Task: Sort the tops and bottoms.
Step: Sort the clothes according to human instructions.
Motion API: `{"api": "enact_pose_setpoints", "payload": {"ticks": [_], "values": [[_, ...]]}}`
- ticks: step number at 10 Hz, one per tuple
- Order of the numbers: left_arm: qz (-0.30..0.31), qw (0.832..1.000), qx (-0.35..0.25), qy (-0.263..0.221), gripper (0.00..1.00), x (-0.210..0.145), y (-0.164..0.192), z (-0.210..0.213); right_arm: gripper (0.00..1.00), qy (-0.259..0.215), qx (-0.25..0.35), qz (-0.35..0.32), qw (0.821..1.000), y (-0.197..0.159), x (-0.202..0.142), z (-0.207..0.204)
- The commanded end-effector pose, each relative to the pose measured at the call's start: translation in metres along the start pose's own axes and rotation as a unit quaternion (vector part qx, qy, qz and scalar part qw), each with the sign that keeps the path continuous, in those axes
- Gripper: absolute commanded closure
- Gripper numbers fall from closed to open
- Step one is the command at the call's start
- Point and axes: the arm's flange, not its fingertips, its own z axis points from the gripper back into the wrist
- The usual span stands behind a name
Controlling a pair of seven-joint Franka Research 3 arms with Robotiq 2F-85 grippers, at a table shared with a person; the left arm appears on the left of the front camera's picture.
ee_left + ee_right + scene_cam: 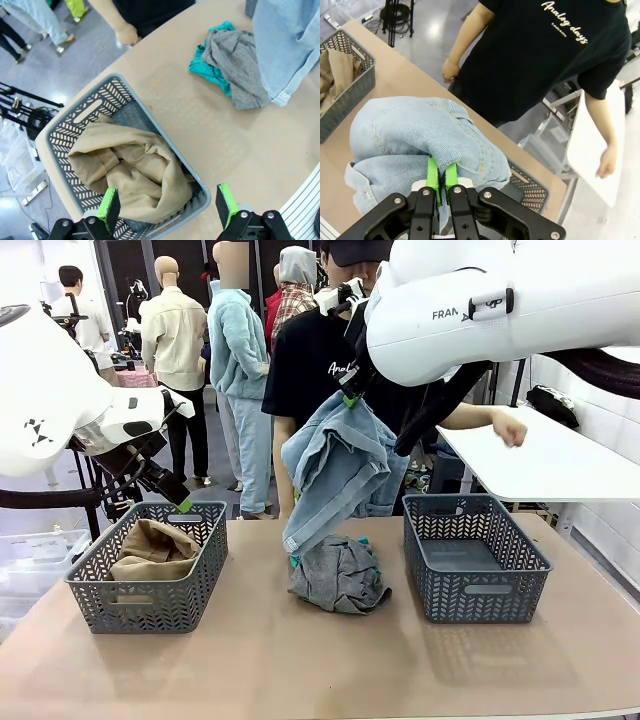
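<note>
Sorting partway: tan khaki top [150, 545] in a basket [150, 602] under the spread left gripper [167, 202]; denim bottoms [340, 465] hanging pinched in the right gripper [441, 172], not yet binned; grey tee [335, 575] and teal tee [207, 72] heaped below it on the surface [300, 660].

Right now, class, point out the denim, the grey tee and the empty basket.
denim [340, 465], front view, middle of the hanging fabric.
grey tee [340, 575], front view, its crumpled top.
empty basket [450, 602], front view, its front wall.
</note>
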Motion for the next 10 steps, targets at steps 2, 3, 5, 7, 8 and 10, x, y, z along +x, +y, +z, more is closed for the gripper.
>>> {"api": "enact_pose_setpoints", "payload": {"ticks": [2, 3, 5, 7, 8, 10], "values": [[-0.009, 1.000, 0.000, 0.002, 0.00, -0.0024, 0.0008, -0.0008, 1.00, -0.004, -0.001, -0.001, 1.000, -0.0015, 0.0032, 0.0025], [-0.009, 1.000, 0.000, 0.002, 0.00, -0.0024, 0.0008, -0.0008, 1.00, -0.004, -0.001, -0.001, 1.000, -0.0015, 0.0032, 0.0025], [-0.009, 1.000, 0.000, 0.002, 0.00, -0.0024, 0.0008, -0.0008, 1.00, -0.004, -0.001, -0.001, 1.000, -0.0015, 0.0032, 0.0025], [-0.009, 1.000, 0.000, 0.002, 0.00, -0.0024, 0.0008, -0.0008, 1.00, -0.004, -0.001, -0.001, 1.000, -0.0015, 0.0032, 0.0025], [-0.009, 1.000, 0.000, 0.002, 0.00, -0.0024, 0.0008, -0.0008, 1.00, -0.004, -0.001, -0.001, 1.000, -0.0015, 0.0032, 0.0025], [-0.009, 1.000, 0.000, 0.002, 0.00, -0.0024, 0.0008, -0.0008, 1.00, -0.004, -0.001, -0.001, 1.000, -0.0015, 0.0032, 0.0025]]}}
